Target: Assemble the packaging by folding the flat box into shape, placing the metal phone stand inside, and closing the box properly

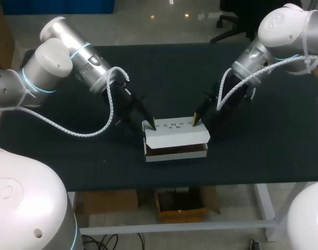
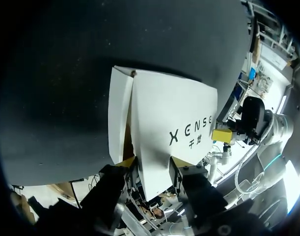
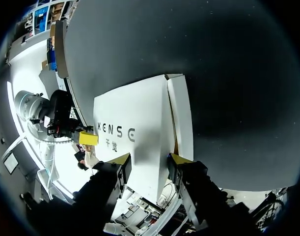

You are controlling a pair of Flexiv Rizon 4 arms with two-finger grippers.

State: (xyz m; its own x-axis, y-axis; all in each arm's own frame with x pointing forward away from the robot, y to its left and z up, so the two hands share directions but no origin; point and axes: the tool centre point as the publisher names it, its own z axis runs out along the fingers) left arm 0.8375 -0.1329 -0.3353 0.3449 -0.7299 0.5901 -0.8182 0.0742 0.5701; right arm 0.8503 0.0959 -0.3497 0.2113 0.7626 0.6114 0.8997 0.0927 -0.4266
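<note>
Yellow-tipped and close to the lens, your left gripper (image 2: 150, 161) was clamped on one short end of the white box (image 1: 177, 136), a finger pressed to each side. Your right gripper (image 3: 149, 158) gripped the opposite end the same way. Between them the box sat near the middle of the black table (image 1: 70, 156), its printed lid raised a little along the front, showing a gap with a dark brown interior. Both arms slanted down to it from opposite sides.
</note>
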